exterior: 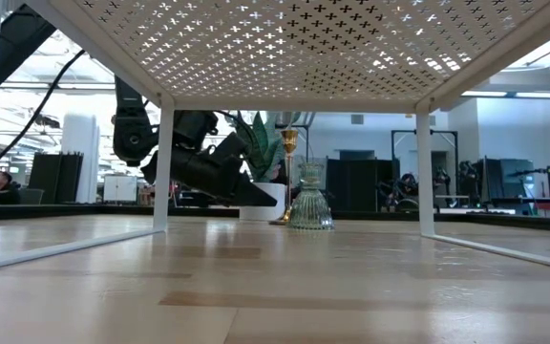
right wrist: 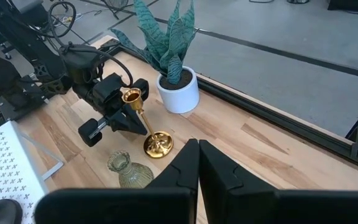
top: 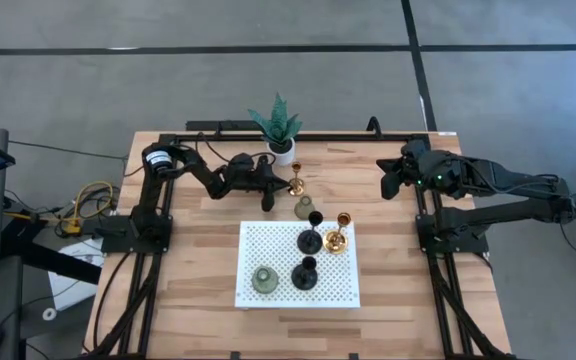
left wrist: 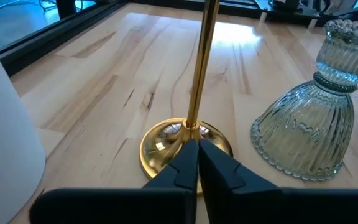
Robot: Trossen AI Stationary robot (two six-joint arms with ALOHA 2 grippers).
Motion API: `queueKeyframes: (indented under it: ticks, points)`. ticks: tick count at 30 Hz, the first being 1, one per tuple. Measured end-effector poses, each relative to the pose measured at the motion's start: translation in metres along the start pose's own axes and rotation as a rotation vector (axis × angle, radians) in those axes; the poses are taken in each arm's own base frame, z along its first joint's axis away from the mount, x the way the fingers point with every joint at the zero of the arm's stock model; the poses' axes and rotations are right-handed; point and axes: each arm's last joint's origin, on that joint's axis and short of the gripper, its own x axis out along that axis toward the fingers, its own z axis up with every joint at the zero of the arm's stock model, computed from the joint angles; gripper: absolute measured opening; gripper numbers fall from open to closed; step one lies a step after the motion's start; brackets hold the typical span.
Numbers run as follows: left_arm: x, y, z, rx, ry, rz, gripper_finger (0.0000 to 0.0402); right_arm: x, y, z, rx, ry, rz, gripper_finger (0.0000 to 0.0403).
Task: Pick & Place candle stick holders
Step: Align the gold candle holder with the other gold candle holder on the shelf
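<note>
Left hand [left wrist: 197, 152]: fingers closed, empty, just short of thin stem of shiny gold stemmed candle holder [left wrist: 191, 118], base on wooden bench [top: 198, 260], near white plant pot [right wrist: 179, 90].
Right hand [right wrist: 197, 155]: closed, empty, waiting at bench's right side.
Beside gold holder: ribbed grey-green glass bell holder [left wrist: 312, 118].
</note>
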Motion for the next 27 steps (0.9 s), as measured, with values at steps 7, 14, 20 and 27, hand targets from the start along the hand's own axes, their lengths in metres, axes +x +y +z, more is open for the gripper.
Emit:
queueKeyframes:
  ticks: [7, 14, 20, 27]
  points:
    - [0.0, -0.001, 0.002, 0.008, -0.022, -0.001, 0.0057, 0.0, 0.0, 0.0, 0.0, 0.01, 0.017, 0.0]
    - [0.015, -0.013, 0.02, 0.038, -0.096, -0.046, 0.0143, 0.0, 0.001, 0.0, 0.0, 0.013, 0.022, 0.0]
    - [0.019, -0.01, 0.028, 0.079, -0.114, 0.039, 0.0213, 0.0, 0.001, 0.0, 0.0, 0.013, 0.023, 0.0]
    - [0.016, 0.0, 0.024, 0.019, -0.084, 0.079, 0.0241, 0.0, 0.001, 0.0, -0.002, 0.014, 0.023, 0.0]
